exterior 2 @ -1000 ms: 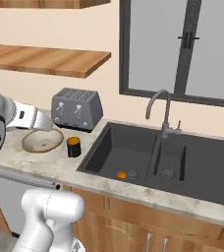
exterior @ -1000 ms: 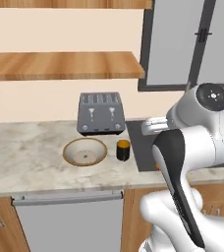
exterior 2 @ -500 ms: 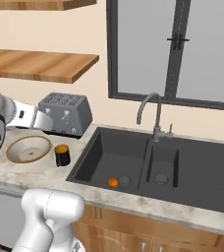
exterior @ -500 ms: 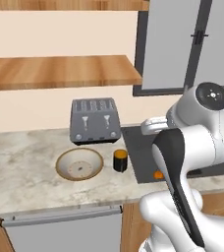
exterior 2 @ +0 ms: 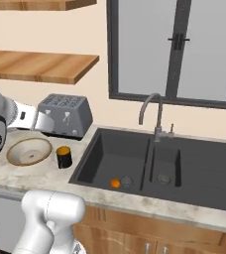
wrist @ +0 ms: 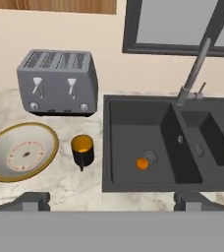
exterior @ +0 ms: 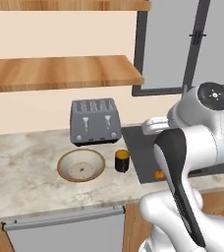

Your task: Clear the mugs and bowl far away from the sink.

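One black mug [wrist: 82, 150] beside bowl [wrist: 21, 152] near sink [wrist: 168, 147]; our view shifted (base drove); hand [wrist: 111, 202] spread wide, ungrasping; we approach next.

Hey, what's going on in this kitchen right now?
The robot arm hangs above the counter with its gripper open and holding nothing. The black mug and the bowl sit untouched on the counter beside the sink, in front of the toaster. A small orange thing lies in the basin.
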